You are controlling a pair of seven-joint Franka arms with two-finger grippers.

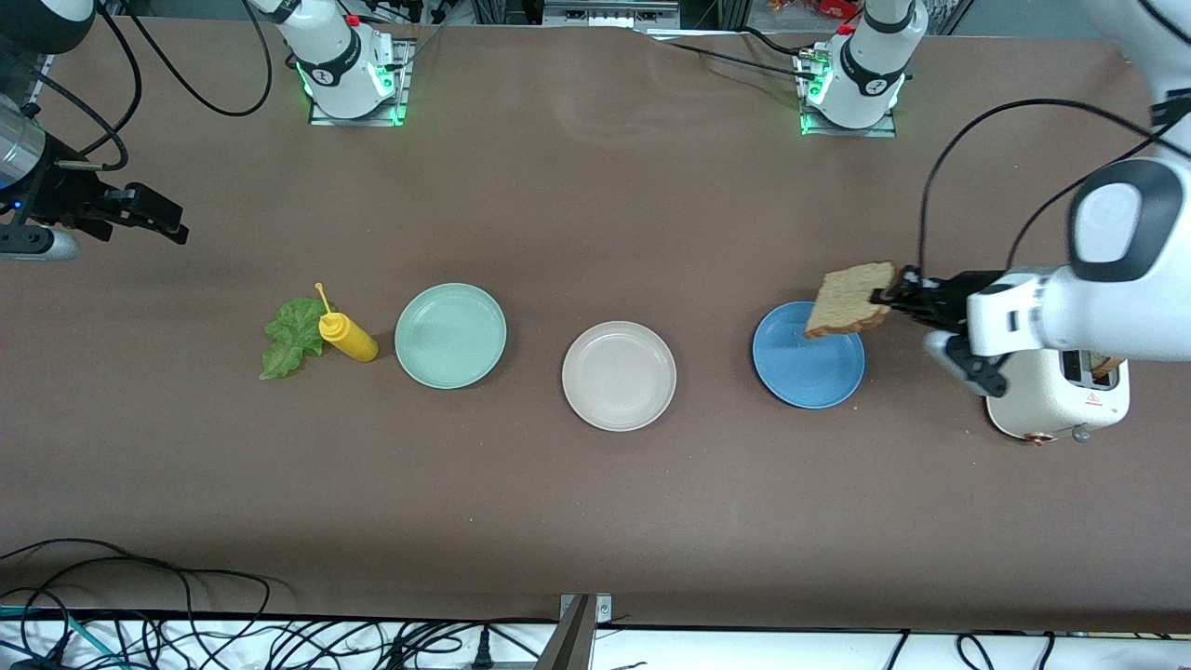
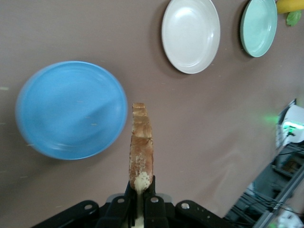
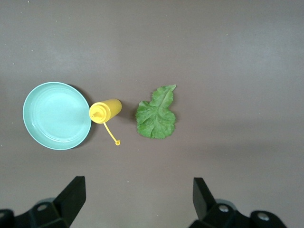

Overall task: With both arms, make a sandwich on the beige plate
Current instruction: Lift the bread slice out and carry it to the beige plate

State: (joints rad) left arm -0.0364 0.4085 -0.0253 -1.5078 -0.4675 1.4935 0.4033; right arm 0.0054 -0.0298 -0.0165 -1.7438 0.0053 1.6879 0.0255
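My left gripper (image 1: pixel 889 298) is shut on one edge of a brown-crusted bread slice (image 1: pixel 849 300), held up in the air over the rim of the blue plate (image 1: pixel 808 368). The left wrist view shows the slice (image 2: pixel 141 147) edge-on between the fingers (image 2: pixel 124 195). The beige plate (image 1: pixel 619 375) sits bare at the table's middle; it also shows in the left wrist view (image 2: pixel 191 34). A green lettuce leaf (image 1: pixel 291 337) lies toward the right arm's end. My right gripper (image 1: pixel 163 221) hangs open and empty above the table near that end, over bare cloth beside the leaf (image 3: pixel 156 114).
A mint-green plate (image 1: pixel 450 335) lies between the beige plate and a yellow squeeze bottle (image 1: pixel 346 335) that stands upright beside the lettuce. A white toaster (image 1: pixel 1061 391) stands at the left arm's end, partly under that arm.
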